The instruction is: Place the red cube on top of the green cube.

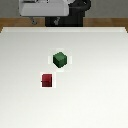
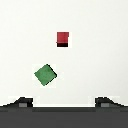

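The red cube [image 1: 47, 80] sits on the white table [image 1: 100, 75], small and dark red. The green cube [image 1: 60, 59] sits close by, a little farther back and toward the exterior view's right, turned at an angle. The two cubes are apart and do not touch. In the wrist view both show from above: the red cube [image 2: 62, 38] and the green cube [image 2: 45, 74]. My gripper [image 2: 65, 103] is open and empty, high above the table, with its two fingertips [image 2: 22, 102] wide apart. It touches neither cube.
The robot's hand and base [image 1: 44, 9] stand at the table's far edge. A strip of brown floor [image 1: 10, 22] shows behind the table. Only the two cubes lie on the table.
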Controlling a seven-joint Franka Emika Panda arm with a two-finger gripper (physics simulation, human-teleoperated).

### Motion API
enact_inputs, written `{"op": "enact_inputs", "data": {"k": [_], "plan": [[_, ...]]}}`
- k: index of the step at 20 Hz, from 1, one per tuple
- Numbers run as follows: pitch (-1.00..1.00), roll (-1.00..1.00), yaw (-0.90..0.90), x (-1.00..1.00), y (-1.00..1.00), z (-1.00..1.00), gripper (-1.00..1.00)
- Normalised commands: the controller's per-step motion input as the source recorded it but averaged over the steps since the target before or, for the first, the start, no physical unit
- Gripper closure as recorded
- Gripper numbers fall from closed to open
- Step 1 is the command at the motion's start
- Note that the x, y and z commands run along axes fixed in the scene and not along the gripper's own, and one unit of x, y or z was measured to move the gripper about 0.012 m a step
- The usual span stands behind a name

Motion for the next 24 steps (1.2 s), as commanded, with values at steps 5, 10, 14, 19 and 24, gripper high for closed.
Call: {"op": "enact_inputs", "data": {"k": [5, 10, 14, 19, 24], "plan": [[0.00, 0.00, 0.00, 1.00, 0.00, 0.00, -1.00], [0.00, 0.00, 0.00, 1.00, 0.00, 0.00, -1.00], [0.00, 0.00, 0.00, 0.25, 0.25, 0.00, -1.00], [0.00, 0.00, 0.00, 0.20, 0.00, 0.00, -1.00], [0.00, 0.00, 0.00, 0.00, 0.00, -0.40, -1.00]]}}
